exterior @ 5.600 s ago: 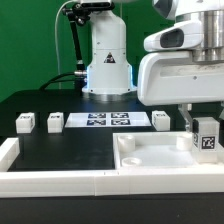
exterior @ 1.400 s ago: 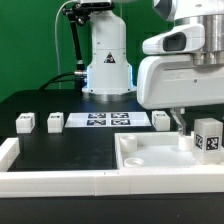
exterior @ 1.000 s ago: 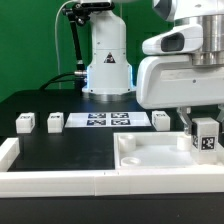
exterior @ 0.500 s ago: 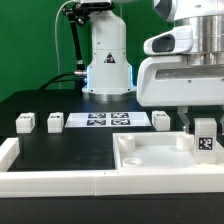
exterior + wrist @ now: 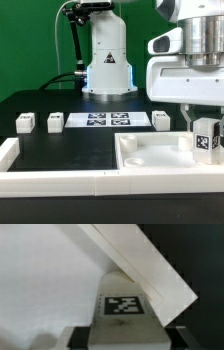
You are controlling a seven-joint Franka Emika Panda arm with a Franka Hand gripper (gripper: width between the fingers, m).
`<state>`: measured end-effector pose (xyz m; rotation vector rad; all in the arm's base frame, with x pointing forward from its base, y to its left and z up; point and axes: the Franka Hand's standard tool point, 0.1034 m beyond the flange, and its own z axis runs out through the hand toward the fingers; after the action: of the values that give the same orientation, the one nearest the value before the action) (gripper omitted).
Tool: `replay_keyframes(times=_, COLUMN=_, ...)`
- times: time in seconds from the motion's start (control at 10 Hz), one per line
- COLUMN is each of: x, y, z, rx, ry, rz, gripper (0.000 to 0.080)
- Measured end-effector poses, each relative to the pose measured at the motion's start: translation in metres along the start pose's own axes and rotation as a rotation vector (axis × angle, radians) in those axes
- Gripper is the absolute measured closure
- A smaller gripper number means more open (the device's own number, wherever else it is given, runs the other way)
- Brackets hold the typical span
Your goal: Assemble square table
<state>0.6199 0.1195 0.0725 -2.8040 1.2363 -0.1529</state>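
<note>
The tool [image 5: 206, 124] pinches a leg [image 5: 207, 143] upright in the panel [image 5: 150, 160] corner at the exterior view's right. Over the last second the wrist has turned a good way while the leg stayed seated, so it is probably being screwed home. Three spare legs [image 5: 55, 122] wait on the bench [image 5: 90, 146] beside the marker board [image 5: 105, 120], well clear.

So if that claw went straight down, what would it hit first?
Probably the table panel: the gripper holds a leg over its corner, so the leg would press into it first. Gap unclear.
</note>
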Motion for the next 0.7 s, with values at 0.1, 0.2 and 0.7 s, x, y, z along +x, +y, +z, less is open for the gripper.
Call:
replay_keyframes(times=0.1, x=0.0003, y=0.0001, z=0.0, rx=0.0, ry=0.0, rz=0.057, gripper=0.0509)
replay_keyframes(times=0.2, x=0.0003, y=0.0002, z=0.0, rx=0.001, ry=-0.001, rz=0.095, gripper=0.0509)
replay_keyframes(times=0.7, x=-0.0014, y=-0.0003, z=-0.0004, rx=0.008, ry=-0.007, rz=0.455, gripper=0.0508)
